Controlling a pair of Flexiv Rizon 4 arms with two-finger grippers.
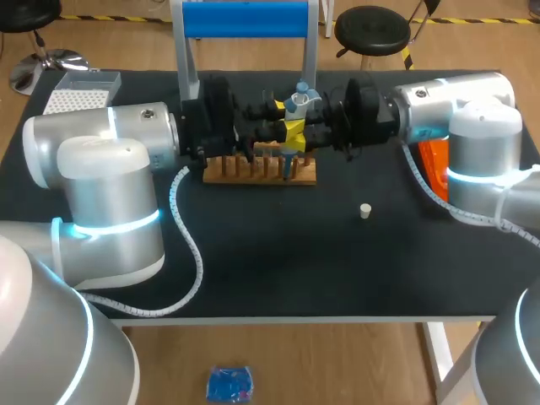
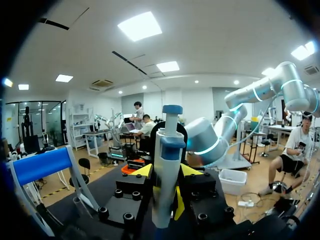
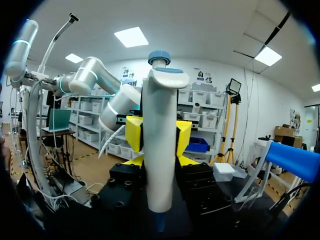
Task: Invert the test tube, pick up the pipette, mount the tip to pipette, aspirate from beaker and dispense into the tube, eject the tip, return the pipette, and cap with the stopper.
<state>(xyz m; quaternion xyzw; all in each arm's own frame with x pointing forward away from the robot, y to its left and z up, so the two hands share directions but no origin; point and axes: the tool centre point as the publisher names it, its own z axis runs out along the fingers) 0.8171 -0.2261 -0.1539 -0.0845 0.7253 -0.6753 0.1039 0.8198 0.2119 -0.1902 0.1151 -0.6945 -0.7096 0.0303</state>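
The pipette (image 1: 297, 105), pale grey with a blue cap, stands upright above the wooden tube rack (image 1: 260, 169). My left gripper (image 1: 285, 128) and right gripper (image 1: 302, 131) meet at it from opposite sides. In the left wrist view the pipette (image 2: 167, 165) rises between my left gripper's (image 2: 167, 197) fingers, which press on both its sides. The right wrist view shows the pipette (image 3: 160, 145) between my right gripper's (image 3: 160, 172) fingers, also touching both sides. A small white stopper (image 1: 365, 211) lies on the black table, right of the rack.
A white tip box (image 1: 80, 91) sits at the back left corner. A blue-topped stand (image 1: 245, 18) rises behind the rack. An orange object (image 1: 434, 164) lies under my right arm. The black table top (image 1: 278, 261) stretches in front of the rack.
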